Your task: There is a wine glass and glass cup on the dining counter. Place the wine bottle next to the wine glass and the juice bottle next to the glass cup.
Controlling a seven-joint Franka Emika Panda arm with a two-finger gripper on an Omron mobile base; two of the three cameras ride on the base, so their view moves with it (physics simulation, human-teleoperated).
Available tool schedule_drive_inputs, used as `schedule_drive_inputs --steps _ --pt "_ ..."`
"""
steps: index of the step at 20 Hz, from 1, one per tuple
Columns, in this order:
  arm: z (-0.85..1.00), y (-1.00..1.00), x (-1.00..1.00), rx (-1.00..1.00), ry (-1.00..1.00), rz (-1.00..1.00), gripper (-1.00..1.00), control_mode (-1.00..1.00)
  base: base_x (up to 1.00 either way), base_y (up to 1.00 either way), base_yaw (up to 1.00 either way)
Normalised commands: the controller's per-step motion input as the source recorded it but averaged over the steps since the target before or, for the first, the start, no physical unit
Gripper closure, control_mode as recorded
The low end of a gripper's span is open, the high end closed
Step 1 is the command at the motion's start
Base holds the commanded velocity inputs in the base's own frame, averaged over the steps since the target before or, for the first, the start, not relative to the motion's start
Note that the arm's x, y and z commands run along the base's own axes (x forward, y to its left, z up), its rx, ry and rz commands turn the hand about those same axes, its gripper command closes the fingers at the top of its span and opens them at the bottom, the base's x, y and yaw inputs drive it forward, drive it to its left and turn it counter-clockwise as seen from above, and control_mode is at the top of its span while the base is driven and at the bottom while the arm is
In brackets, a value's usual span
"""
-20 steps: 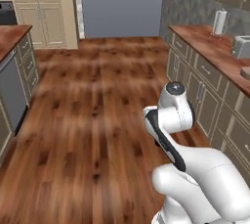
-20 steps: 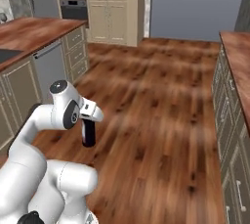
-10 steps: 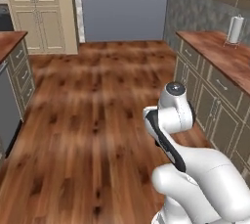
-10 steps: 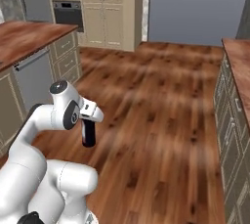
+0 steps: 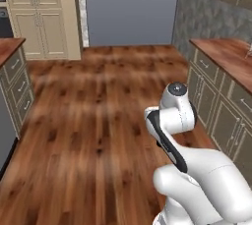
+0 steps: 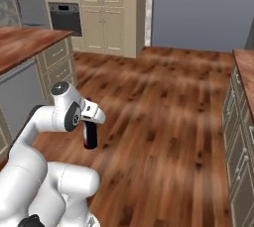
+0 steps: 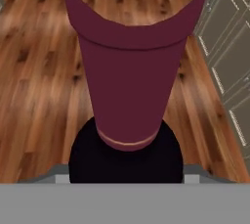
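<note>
Wine bottle (image 7: 129,100) held in gripper (image 6: 90,122), jaws clamped on it. Hand view looks straight down the bottle: dark red neck looming up toward the camera, black body below it, wood plank floor (image 7: 44,71) underneath. Fingertips visible on either side of the bottle body there.

Right base view: slim dark bottle (image 6: 90,135) hanging upright below the white hand, off the floor, just beside the arm's elbow joint (image 6: 67,114). Arm folded close to the base. Wood floor (image 6: 158,102) ahead, open. Wood-topped counter (image 6: 25,42) on the left with beige drawers under it. Wall oven and microwave stack (image 6: 60,5) at far left, tall beige cabinets (image 6: 109,10) beside it, grey-blue wall panel (image 6: 203,10) straight ahead. Edge of another counter with beige cabinet fronts (image 6: 240,137) along the right side.

Left base view: arm's white shoulder and elbow (image 5: 177,108) at lower right, bottle blocked by the arm. Wood-topped counter (image 5: 226,57) with beige cabinet fronts on the right, near the robot. Sliver of another wood counter (image 5: 7,47) with drawers at left edge. Tall beige cabinets (image 5: 42,13) at back left, grey-blue panel (image 5: 130,8) in the middle, grey stone-look wall (image 5: 206,8) back right.

Label side of bottle too dark to read.
</note>
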Motion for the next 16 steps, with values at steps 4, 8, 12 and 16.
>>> schedule_drive_inputs --steps 4,8,12,16 --pt "0.00 0.00 0.00 0.00 0.00 0.00 1.00 1.00 0.94 0.16 0.05" --pt "0.00 0.00 0.00 0.00 0.00 0.00 1.00 1.00 0.94 0.15 0.06" --pt "0.00 0.00 0.00 0.00 0.00 0.00 1.00 1.00 0.94 0.15 0.06" --pt "0.00 0.00 0.00 0.00 0.00 0.00 1.00 1.00 0.94 0.16 0.10"
